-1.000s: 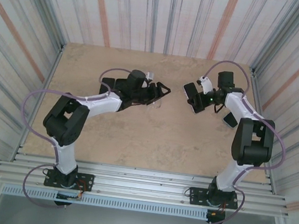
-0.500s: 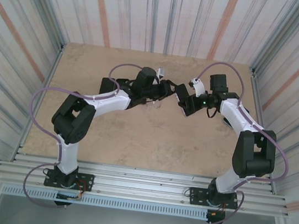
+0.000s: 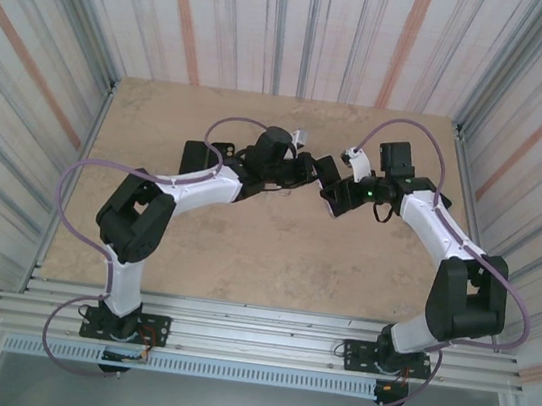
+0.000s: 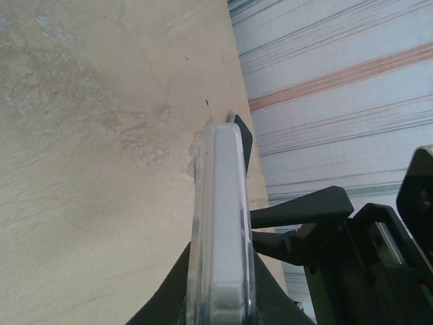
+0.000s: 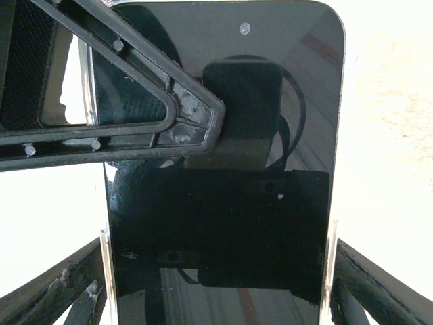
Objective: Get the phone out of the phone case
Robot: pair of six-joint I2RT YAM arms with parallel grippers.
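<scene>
From above, the left gripper (image 3: pixel 306 169) and the right gripper (image 3: pixel 333 190) meet tip to tip over the far middle of the table (image 3: pixel 244 250), well in from every edge. What they hold between them is lifted off the surface and is too small here to read. If either grip fails, it falls onto bare board.

At the left wrist, the clear case (image 4: pixel 220 223) stands edge-on. The left jaws are nearly closed across its thin body at the near end, one finger on each flat face. The right gripper's fingers reach in from the right. This pinch seems to press the front and back together. If so, a pull would drag the whole thing instead of peeling the shell away, or the smooth plastic would slide out of the fingers.

At the right wrist, the phone (image 5: pixel 223 169) faces the lens, its dark glass seated inside the clear rim and not yet out. The right jaws stand wide and are closed on its two long sides low down. One left finger (image 5: pixel 183 112) lies across the upper glass. The right fingers appear to bear on the case rim, so they may clamp the lip tighter around the phone. A twist from either arm could bend the rim, scrape the glass, or snap the phone loose with nothing catching it.
</scene>
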